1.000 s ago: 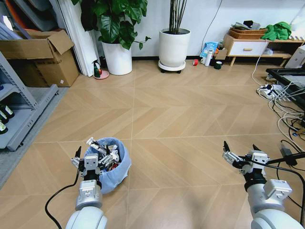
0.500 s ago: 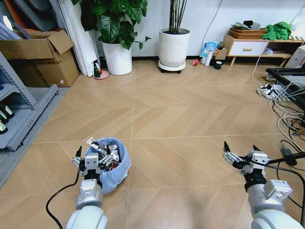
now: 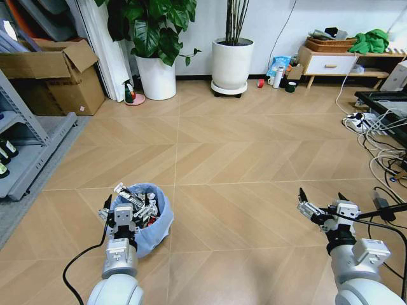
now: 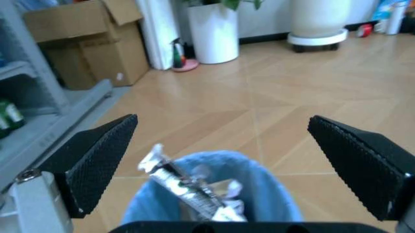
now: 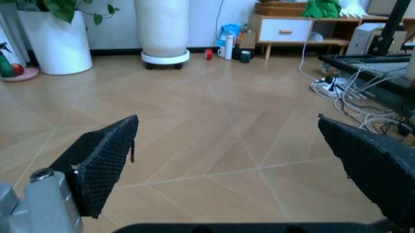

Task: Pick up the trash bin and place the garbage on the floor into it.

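- The floor is bare wood planks.
- The trash bin sits on it at front left, with garbage poking out.
- The left gripper hangs over the bin's near rim, jaws spread wide, holding nothing.
- The right gripper hovers at front right, jaws wide, holding nothing.

Office-like room: potted plants, cardboard box, cable tangle.
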You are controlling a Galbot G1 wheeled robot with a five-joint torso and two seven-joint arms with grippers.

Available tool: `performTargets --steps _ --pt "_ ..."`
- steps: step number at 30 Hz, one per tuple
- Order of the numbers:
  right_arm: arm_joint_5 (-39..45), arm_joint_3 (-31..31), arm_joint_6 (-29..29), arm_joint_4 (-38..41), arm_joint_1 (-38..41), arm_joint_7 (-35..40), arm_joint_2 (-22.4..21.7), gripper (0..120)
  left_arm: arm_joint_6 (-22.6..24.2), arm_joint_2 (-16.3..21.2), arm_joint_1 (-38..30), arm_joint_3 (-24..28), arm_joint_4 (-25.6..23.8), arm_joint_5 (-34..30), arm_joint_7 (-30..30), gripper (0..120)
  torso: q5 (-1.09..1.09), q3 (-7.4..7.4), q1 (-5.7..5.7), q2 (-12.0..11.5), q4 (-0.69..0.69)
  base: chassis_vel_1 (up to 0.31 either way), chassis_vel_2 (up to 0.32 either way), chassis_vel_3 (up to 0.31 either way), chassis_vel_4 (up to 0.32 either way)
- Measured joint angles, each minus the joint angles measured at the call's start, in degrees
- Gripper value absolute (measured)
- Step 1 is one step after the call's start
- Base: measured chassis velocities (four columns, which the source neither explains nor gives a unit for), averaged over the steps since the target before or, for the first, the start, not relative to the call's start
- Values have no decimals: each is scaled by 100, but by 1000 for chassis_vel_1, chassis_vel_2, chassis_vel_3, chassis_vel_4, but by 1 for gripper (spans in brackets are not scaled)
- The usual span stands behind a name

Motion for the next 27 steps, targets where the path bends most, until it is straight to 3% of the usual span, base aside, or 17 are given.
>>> performTargets --steps 6,13,19,27 --pt "13 121 115 9 1 -209 2 100 -224 123 -13 -19 8 -434 324 100 -2 0 0 0 0 -6 -6 11 7" --pt "141 338 154 62 56 -631 68 100 -694 371 -196 -133 200 -1160 1203 100 -2 0 -1 0 0 0 0 0 0" --pt "135 477 326 142 127 -1120 83 100 -753 526 -183 -362 145 -1215 1582 100 -2 0 0 0 -1 0 0 0 0" --pt "93 441 285 442 178 -1080 42 100 -709 475 350 -760 -321 -872 1630 100 -2 0 -1 0 1 0 0 0 0"
